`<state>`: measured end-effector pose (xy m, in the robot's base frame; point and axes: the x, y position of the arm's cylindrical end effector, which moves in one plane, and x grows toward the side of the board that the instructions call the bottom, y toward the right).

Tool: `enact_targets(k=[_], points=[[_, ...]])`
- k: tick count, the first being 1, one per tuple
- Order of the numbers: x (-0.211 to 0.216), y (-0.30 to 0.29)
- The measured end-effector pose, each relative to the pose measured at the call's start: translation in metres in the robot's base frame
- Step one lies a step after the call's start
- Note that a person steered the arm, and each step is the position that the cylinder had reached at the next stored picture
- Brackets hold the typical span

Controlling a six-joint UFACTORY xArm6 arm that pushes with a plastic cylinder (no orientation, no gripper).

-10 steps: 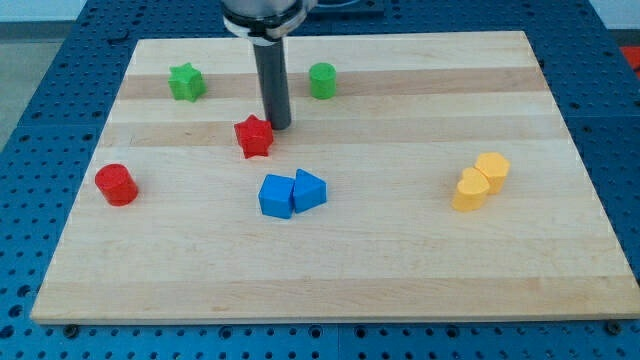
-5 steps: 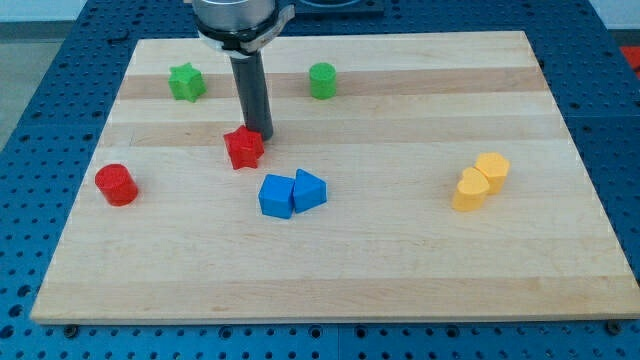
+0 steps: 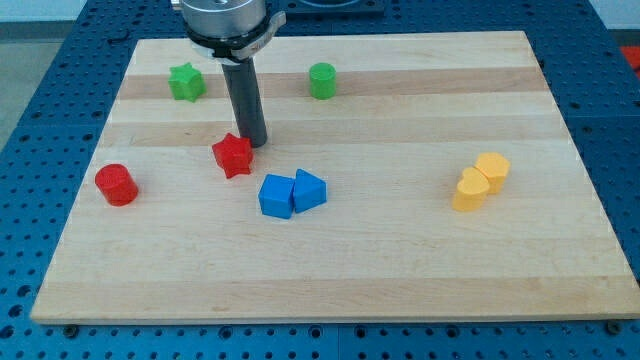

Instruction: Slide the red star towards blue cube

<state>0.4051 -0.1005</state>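
The red star (image 3: 232, 155) lies left of the board's middle. My tip (image 3: 252, 143) stands just to the star's upper right, touching or nearly touching it. The blue cube (image 3: 276, 196) sits below and to the right of the star, with a small gap between them. A second blue block (image 3: 309, 189), wedge-like, rests against the cube's right side.
A red cylinder (image 3: 115, 185) stands at the view's left. A green star (image 3: 185, 82) and a green cylinder (image 3: 322, 80) lie near the view's top. Two yellow blocks (image 3: 480, 180) sit together at the right. The wooden board (image 3: 340, 270) lies on a blue perforated table.
My tip has moved left and slightly down. The red star has slid left and down with it, from above the blue cube to its upper left.
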Motion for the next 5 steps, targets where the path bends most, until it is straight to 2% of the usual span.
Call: enact_targets(k=[5], points=[[0.078,-0.014]])
